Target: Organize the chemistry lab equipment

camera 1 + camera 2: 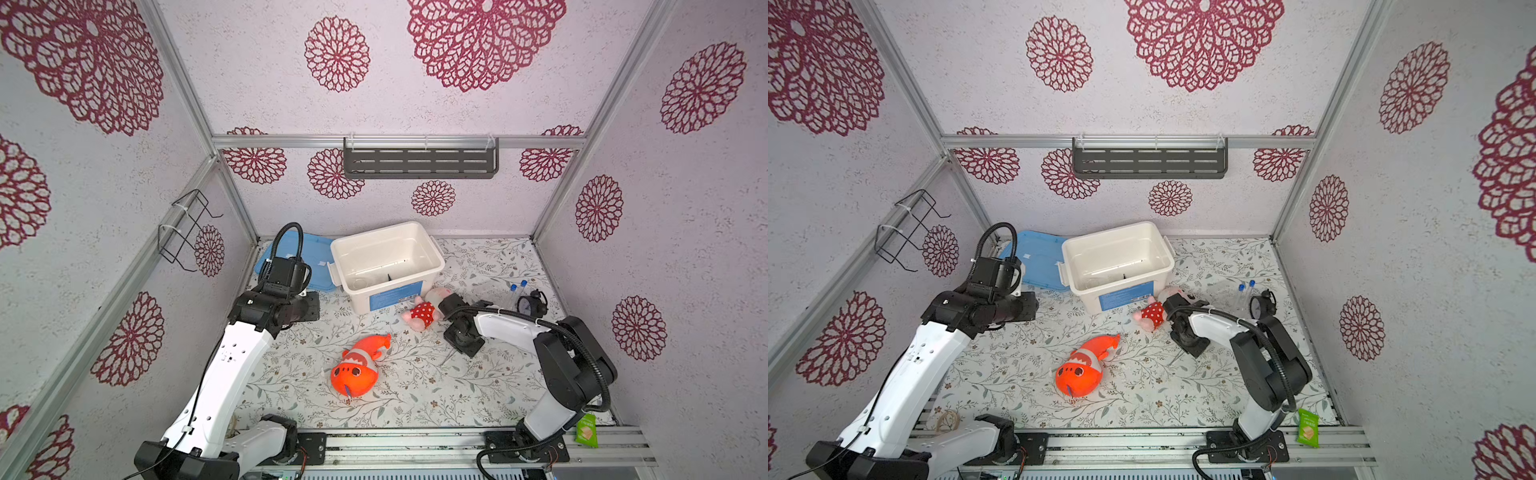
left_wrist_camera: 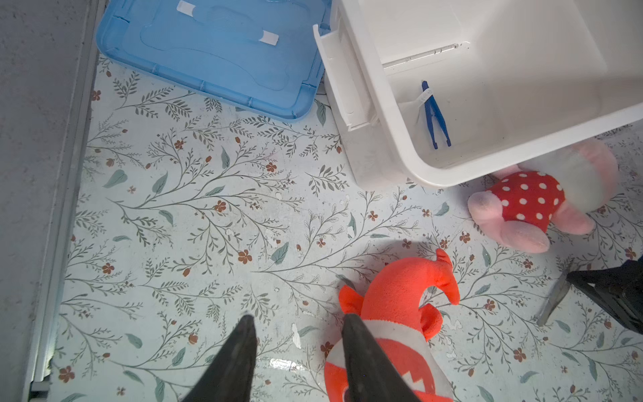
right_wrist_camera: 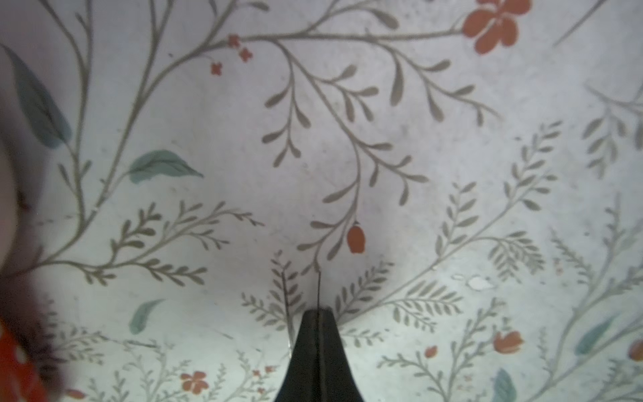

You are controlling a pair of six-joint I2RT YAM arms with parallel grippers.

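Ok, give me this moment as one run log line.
left gripper: open, empty | right gripper: shut on slim metal tool | dark blue tweezers: in white bin | blue-capped tubes: outside bin

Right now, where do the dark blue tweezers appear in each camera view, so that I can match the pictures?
In a top view: dark blue tweezers, a small dark mark inside the white bin, near its labelled wall.
In a top view: the same mark in the bin.
Left wrist: lying on the bin floor, clearly seen.
Right wrist: not in it.
Shared landmark: the white bin's rim.
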